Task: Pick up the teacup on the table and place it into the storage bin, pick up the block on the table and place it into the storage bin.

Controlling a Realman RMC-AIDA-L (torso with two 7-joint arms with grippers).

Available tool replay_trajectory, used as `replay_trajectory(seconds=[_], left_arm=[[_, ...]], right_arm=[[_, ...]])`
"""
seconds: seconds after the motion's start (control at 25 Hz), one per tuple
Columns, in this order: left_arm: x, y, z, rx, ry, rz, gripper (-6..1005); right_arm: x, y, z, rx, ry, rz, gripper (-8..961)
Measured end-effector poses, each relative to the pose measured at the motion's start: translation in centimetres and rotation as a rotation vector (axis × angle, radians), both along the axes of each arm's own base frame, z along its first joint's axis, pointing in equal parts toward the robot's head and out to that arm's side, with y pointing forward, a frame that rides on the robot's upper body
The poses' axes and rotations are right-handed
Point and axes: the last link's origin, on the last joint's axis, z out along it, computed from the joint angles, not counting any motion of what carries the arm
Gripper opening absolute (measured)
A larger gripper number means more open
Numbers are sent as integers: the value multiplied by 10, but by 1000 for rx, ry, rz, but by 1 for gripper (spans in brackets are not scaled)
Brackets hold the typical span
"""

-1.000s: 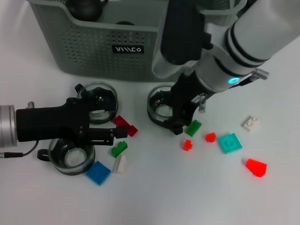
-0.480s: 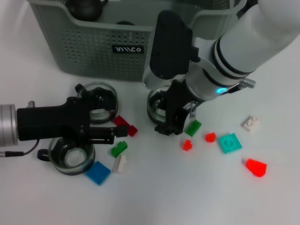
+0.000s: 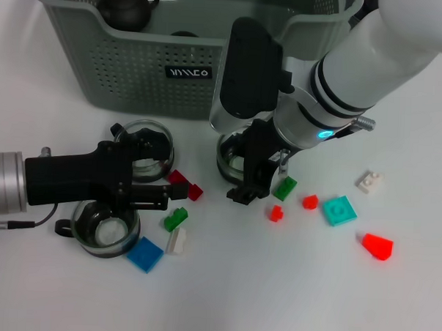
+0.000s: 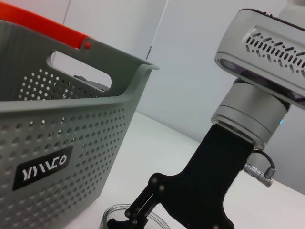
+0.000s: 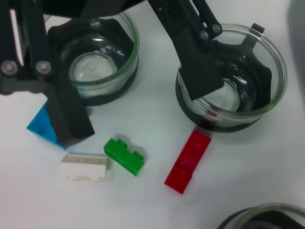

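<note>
A: Hovering over the table, the right gripper [image 3: 251, 183] sits at 5 o'clock of a glass teacup [image 3: 234, 157], its black fingers [image 3: 259, 176] against the cup's near rim. The jaws do not pinch that rim but only stand spread beside it.

B: And the storage bin [image 3: 137, 74]?

A: At 12 o'clock of the cups, grey-green, perforated, black label facing forward; a dark teapot [image 3: 125, 4] lies inside.

B: The left gripper [image 3: 177, 198]?

A: It reaches in from 9 o'clock between two more teacups, one [image 3: 145, 140] at its 11 o'clock, one [image 3: 104, 230] at its 7 o'clock. Its jaws stand spread, holding nothing.

B: Blocks?

A: A red block [image 3: 185, 184] and a green block [image 3: 176, 218] lie just beside the left fingertips; a second green block [image 3: 284, 188] lies at 3 o'clock of the right gripper.
</note>
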Motion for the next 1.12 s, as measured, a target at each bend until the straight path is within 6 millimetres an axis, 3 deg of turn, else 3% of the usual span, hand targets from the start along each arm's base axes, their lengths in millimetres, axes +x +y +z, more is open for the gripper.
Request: replay_trajectory(seconds=[0.16,0.72,1.12], left_arm=[[0,0,0,0,0,1,877],[-1,-1,0,1,1,4,878],[-2,-2,0,3,3,7,877]], right_arm=[[3,0,-2,-3,-15,-2,796],[6,-3,-7,0,-33,4,683],[4,-5,-1,-15,-27,-15,216]])
